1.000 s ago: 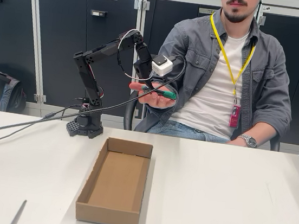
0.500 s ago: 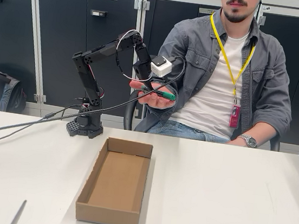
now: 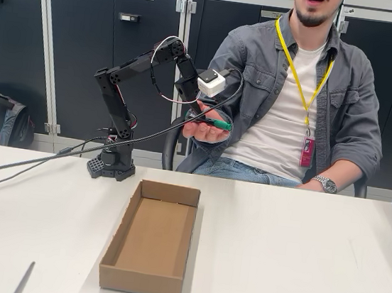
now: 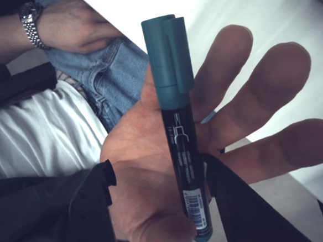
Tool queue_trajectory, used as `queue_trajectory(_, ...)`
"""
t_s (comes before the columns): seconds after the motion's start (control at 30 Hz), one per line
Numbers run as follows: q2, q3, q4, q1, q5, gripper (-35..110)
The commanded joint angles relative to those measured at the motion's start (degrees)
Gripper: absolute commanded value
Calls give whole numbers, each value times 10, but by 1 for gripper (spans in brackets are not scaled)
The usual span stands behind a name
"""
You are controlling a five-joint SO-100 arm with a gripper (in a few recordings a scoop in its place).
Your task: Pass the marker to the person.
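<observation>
The marker [image 4: 181, 147], dark barrel with a green cap, lies flat on the person's open palm [image 4: 138, 183] in the wrist view. My gripper [image 4: 157, 165] hovers over the palm, open, its black fingers [image 4: 95, 208] standing either side of the barrel with a gap to it. In the fixed view the gripper [image 3: 193, 109] hangs just above the person's raised hand [image 3: 199, 129], and the marker's green cap [image 3: 220, 124] pokes out to the right. The person [image 3: 295, 94] sits behind the table, the other hand resting near the far edge.
An open cardboard box [image 3: 152, 238] stands on the white table [image 3: 296, 266] in front of the arm's base [image 3: 111, 165]. Cables [image 3: 29, 165] trail left across the table. A thin grey stick [image 3: 23, 280] lies at the front left. Dark cabinets fill the background.
The wrist has risen slightly off the person's palm. The marker stays lying in the hand, free of the fingers.
</observation>
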State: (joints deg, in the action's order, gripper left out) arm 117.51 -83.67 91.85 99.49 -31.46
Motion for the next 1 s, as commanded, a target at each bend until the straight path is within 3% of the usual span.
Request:
queue_trajectory(0.0, 12, 29, -3, -3, 5, 32)
queue_trajectory(0.97, -2, 60, 15, -7, 2, 31)
